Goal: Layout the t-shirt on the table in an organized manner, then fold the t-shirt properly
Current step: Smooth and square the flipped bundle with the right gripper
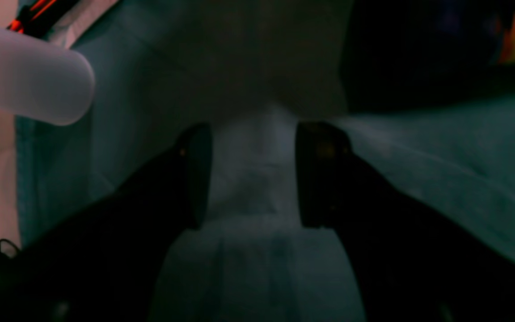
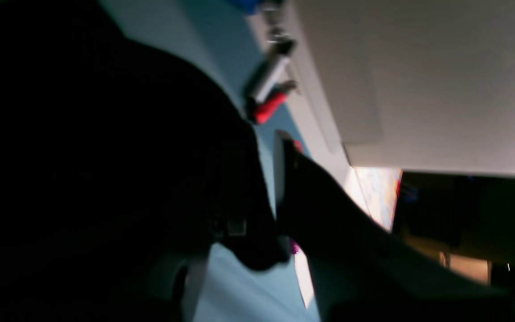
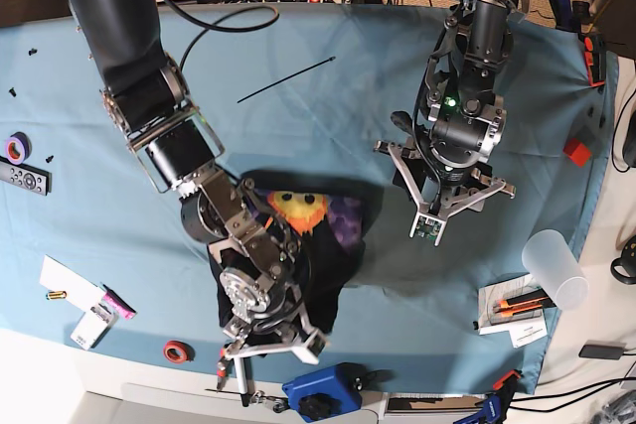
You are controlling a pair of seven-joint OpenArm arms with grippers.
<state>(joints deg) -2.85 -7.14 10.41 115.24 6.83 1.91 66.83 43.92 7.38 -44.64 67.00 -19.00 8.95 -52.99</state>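
Note:
The black t-shirt (image 3: 298,255) lies crumpled in the front middle of the light blue table (image 3: 298,67), its orange-yellow and purple print facing up. My right gripper (image 3: 268,345) is holding up the shirt's near edge. In the right wrist view black fabric (image 2: 105,156) fills the left and lies against the gripper (image 2: 266,156); only one finger (image 2: 293,179) shows, with a thin strip of table beside it. My left gripper (image 3: 447,208) hovers to the right of the shirt. Its jaws (image 1: 253,174) stand open over bare cloth, with the t-shirt (image 1: 418,53) beyond them.
A translucent white cup (image 3: 555,265) (image 1: 25,71) lies at the right edge beside papers and an orange cutter (image 3: 517,305). A thin black rod (image 3: 286,79) lies at the back. A remote (image 3: 22,178) sits at the left, red tape (image 3: 177,351) and a blue tool (image 3: 323,392) at the front.

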